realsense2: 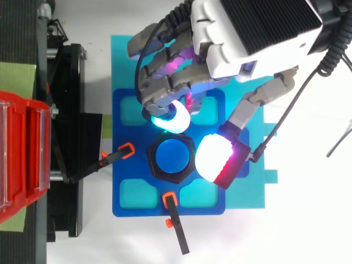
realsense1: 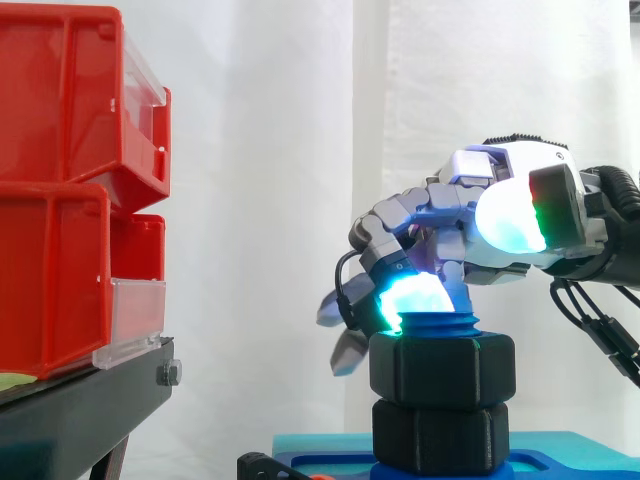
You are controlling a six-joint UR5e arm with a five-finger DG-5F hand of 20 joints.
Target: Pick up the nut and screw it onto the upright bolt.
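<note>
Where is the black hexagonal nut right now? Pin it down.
Side view, lower centre-right: the black hexagonal nut sits on the upright blue threaded bolt, stacked above a second black hexagonal piece, just under the hand.

A robotics lab test station: a plain white curtain [realsense1: 260,200] behind stacked red plastic storage bins [realsense1: 60,100] on a black metal stand [realsense1: 80,410]; beside the stand, a clamped blue fixture plate [realsense2: 129,135].
</note>
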